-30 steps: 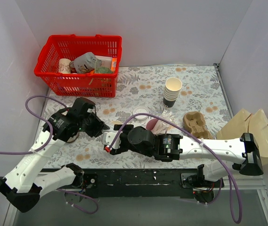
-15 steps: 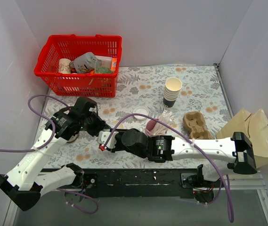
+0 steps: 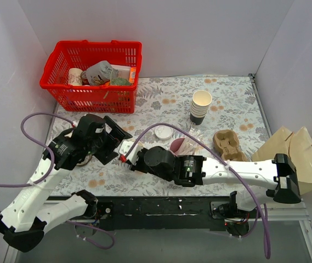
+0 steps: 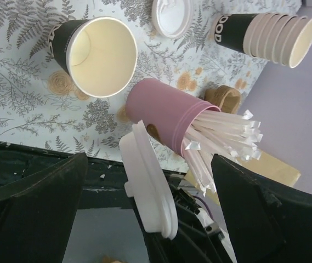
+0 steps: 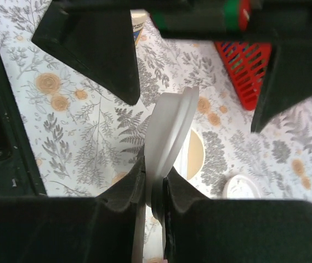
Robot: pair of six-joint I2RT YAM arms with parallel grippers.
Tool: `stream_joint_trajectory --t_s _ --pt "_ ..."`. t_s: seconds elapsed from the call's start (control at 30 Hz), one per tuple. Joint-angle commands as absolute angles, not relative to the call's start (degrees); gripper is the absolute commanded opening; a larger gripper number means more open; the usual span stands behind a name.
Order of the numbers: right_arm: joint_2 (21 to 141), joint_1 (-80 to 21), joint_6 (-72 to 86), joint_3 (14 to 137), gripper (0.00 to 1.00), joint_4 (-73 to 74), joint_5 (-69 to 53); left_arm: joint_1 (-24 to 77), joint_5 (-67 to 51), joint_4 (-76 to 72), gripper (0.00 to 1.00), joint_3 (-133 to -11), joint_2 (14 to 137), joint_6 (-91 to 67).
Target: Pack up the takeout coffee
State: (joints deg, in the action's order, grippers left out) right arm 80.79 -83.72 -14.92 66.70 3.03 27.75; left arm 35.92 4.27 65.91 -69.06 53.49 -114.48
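The takeout coffee cup (image 4: 95, 55), dark brown with a cream inside, stands lidless on the floral mat; its rim (image 5: 195, 154) shows behind the lid in the right wrist view. The top view hides it under the grippers. My right gripper (image 5: 157, 175) is shut on the edge of a round white lid (image 5: 172, 126), held on edge above the mat. My left gripper (image 4: 149, 159) is open, its fingers (image 4: 35, 208) wide on either side of that lid (image 4: 147, 186) without touching it. From above, the left gripper (image 3: 118, 145) faces the right gripper (image 3: 131, 156).
A second white lid (image 3: 163, 132) lies on the mat. A pink cup of white sticks (image 3: 177, 145) stands just right of the grippers. A stack of cream cups (image 3: 200, 107), a cardboard carrier (image 3: 230, 143), a paper bag (image 3: 304, 150) and a red basket (image 3: 92, 68) surround the work area.
My left gripper has let go of the white lid and opened wide. My right gripper has closed on the lid and holds it.
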Motion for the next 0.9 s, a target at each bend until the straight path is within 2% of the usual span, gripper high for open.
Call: stream_joint_trajectory --t_s 0.0,0.17,0.27,0.47,0.7,0.87 --pt "77.4 -76.9 -1.8 68.1 0.08 5.4 16.8 36.0 8.9 64.7 0.98 -73.2 51.2 -126.8" --pt "76.9 -63.7 8.1 68.6 0.09 8.5 -4.8 36.1 12.7 64.0 0.98 -77.6 50.9 -117.7" --pt "78.5 -57.8 11.2 70.3 0.09 9.7 -13.0 36.1 12.9 64.0 0.98 -80.4 51.8 -110.4" --pt "85.0 -50.3 16.5 75.5 0.10 11.1 -31.1 36.0 10.4 62.3 0.98 -74.4 50.3 -103.2" --pt "93.3 -47.5 19.1 78.7 0.13 14.2 -36.5 36.1 4.2 59.0 0.98 -66.4 48.6 -102.9" --pt "95.4 -47.4 22.8 78.2 0.16 11.1 -38.1 36.1 0.6 56.7 0.98 -64.6 52.5 -100.6"
